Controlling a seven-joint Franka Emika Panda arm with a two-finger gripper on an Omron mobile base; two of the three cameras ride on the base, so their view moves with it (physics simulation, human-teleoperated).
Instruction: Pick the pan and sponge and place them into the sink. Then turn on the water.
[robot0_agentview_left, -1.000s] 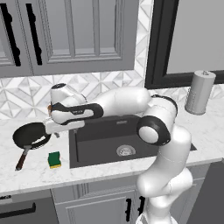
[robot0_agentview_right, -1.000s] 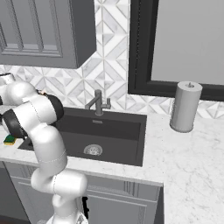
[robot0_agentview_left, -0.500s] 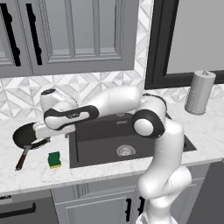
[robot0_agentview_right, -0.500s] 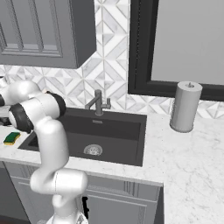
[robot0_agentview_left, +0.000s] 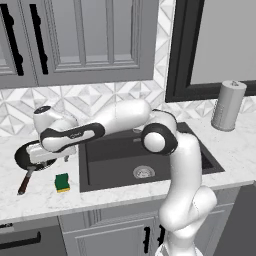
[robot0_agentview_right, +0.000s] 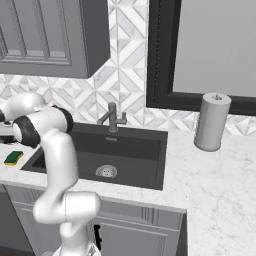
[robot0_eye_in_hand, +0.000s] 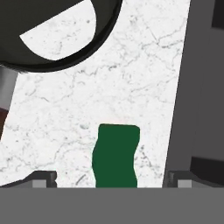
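Dark sink (robot0_agentview_left: 145, 155) sits empty; the black pan (robot0_agentview_left: 25, 156) rests left of it on the counter, the small green sponge (robot0_eye_in_hand: 116, 155) lies nearby — the gripper (robot0_eye_in_hand: 111, 178) hangs above it, jaws spread; coming down crooked could push it away.

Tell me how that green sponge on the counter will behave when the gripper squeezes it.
The sponge looks like a small, thin foam pad, so it will probably compress between the fingers and weigh very little. It lies flat on the marble counter, so it seems unlikely to roll or tip, though a push might slide it.
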